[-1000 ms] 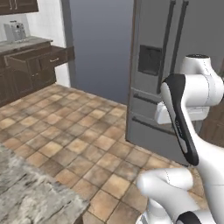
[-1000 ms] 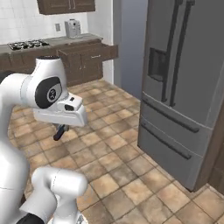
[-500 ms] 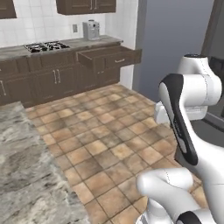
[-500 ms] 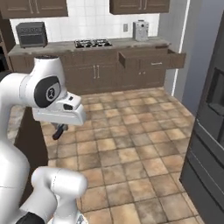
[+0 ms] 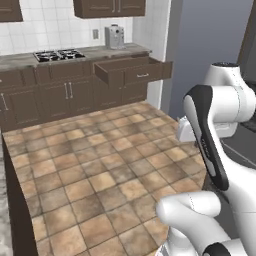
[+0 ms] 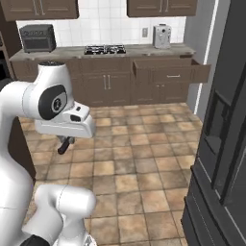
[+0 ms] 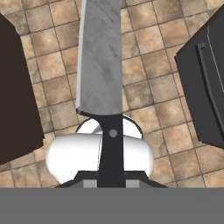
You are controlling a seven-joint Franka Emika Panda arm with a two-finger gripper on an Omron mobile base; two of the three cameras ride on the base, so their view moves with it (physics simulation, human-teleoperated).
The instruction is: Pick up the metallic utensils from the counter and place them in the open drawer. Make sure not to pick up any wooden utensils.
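The fingers [image 7: 110, 177] are pinching the dark handle of a metal knife [image 7: 100, 57]; carrying is under way; next comes closing on the open drawer [image 6: 169, 72] under the far bench [image 6: 72, 51].

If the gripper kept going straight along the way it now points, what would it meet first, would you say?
Most likely the tiled floor. The gripper, shut on a knife, looks down at bare tiles, so the blade tip would arrive first. How far off is unclear.

Open drawer [image 5: 131, 71] right of stove [image 5: 56, 53] — coffee machine [image 5: 114, 37] above.
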